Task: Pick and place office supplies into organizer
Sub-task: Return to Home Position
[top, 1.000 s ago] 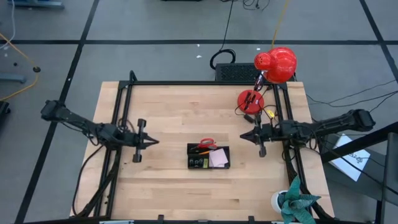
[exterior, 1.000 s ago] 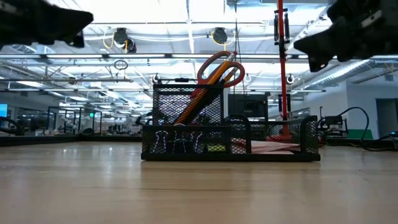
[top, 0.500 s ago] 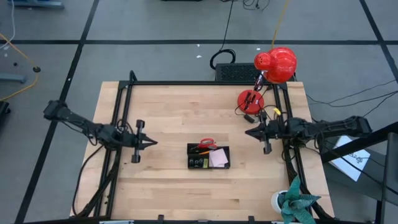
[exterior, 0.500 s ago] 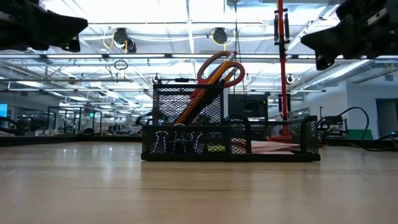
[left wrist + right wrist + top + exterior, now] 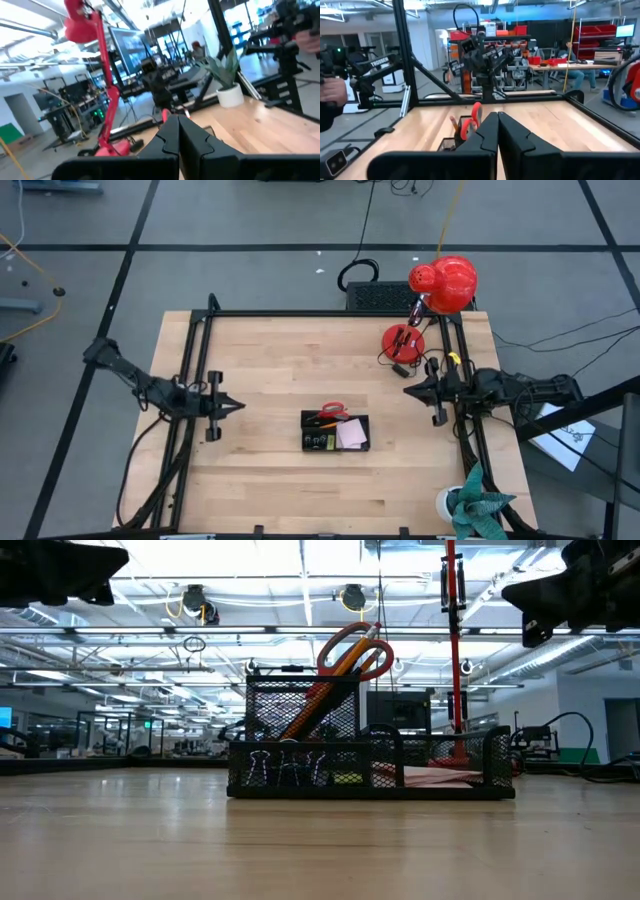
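The black mesh organizer (image 5: 335, 432) stands on the table's middle, also seen in the low view (image 5: 370, 762). Red-handled scissors (image 5: 352, 648) and orange pencils (image 5: 318, 700) stand upright in its tall cup. Binder clips (image 5: 285, 768), a yellow-green bit (image 5: 346, 778) and a pink pad (image 5: 351, 434) lie in its low compartments. My left gripper (image 5: 240, 405) hovers left of the organizer, shut and empty (image 5: 178, 131). My right gripper (image 5: 407, 391) hovers right of it, shut and empty (image 5: 498, 125).
A red desk lamp (image 5: 443, 284) with its round base (image 5: 402, 340) stands at the far right corner. A potted plant (image 5: 472, 505) sits at the near right corner. A black frame (image 5: 300, 313) borders the table. Bare wood lies around the organizer.
Both arms have drawn back from the organizer: the left gripper toward the table's left edge, the right gripper toward the right edge. In the low view both have risen and moved outward. The organizer and its contents have stayed still.
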Controlling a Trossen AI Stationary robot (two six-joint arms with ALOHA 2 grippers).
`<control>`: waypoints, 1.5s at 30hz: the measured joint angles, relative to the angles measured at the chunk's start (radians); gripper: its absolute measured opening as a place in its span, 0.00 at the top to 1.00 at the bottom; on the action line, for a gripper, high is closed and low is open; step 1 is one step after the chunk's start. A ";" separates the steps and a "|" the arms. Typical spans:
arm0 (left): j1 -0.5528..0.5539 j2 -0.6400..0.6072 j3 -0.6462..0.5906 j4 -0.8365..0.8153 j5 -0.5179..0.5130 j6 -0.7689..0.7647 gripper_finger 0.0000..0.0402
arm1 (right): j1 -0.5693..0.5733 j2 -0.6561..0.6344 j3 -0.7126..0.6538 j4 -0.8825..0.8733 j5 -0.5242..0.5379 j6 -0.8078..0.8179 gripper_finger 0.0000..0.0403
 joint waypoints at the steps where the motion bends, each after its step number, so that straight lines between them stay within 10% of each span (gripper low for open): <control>1: 0.023 -0.014 0.000 -0.003 0.026 0.000 1.00 | -0.002 -0.004 0.000 -0.010 0.000 -0.003 1.00; 12: 0.327 -0.118 0.001 -0.182 0.306 -0.103 1.00 | -0.003 -0.018 -0.059 0.067 -0.026 -0.001 1.00; 45: 0.370 -0.260 0.001 -0.446 0.298 -0.320 0.96 | -0.039 -0.047 -0.115 0.038 -0.022 -0.002 1.00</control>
